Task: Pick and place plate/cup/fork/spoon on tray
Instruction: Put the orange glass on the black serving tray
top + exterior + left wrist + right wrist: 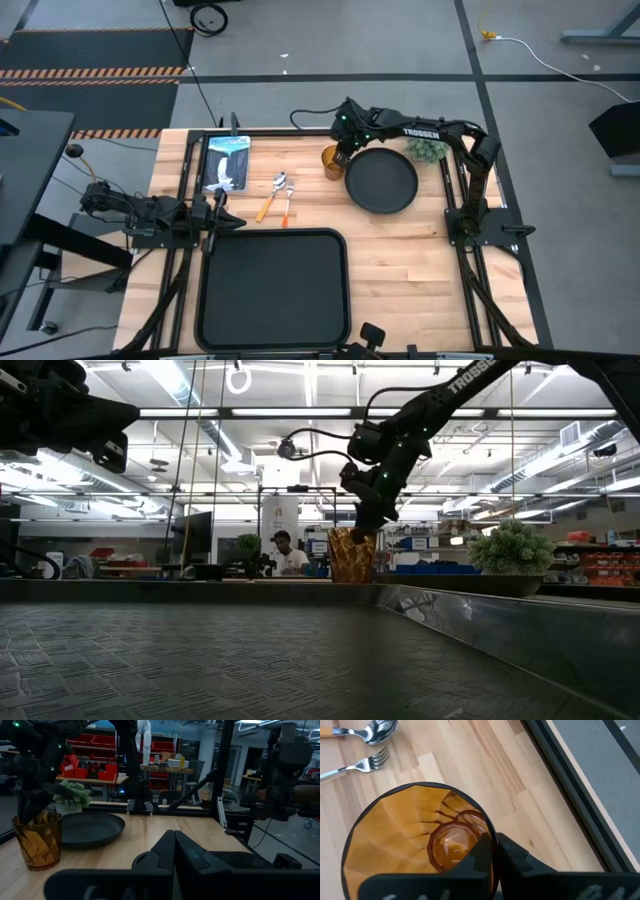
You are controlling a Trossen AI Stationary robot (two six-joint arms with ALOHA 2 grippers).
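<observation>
i've got the right gripper [340, 152] down on the cup [333, 162], near the desk's far edge, and my wrist view shows its fingers [512, 855] pinched together on the amber rim, one inside the wall and one outside. the cup sits just beside the plate [381, 181], and the green plant [428, 150] stands at the plate's far side, close under the right arm. toward the left arm from the cup lie the spoon [273, 194] and the fork [287, 205], side by side on bare wood, apart from it. the tray [272, 290] lies at the near edge with nothing on it, and a blue and white packet [225, 162] rests at the far left. the left gripper [226, 219] waits by the tray's left far corner, fingers together. from the low view the tray's rim [500, 622] blocks the cup's base, so i can't tell whether it touches the desk. a person [287, 553] sits in the room beyond.
</observation>
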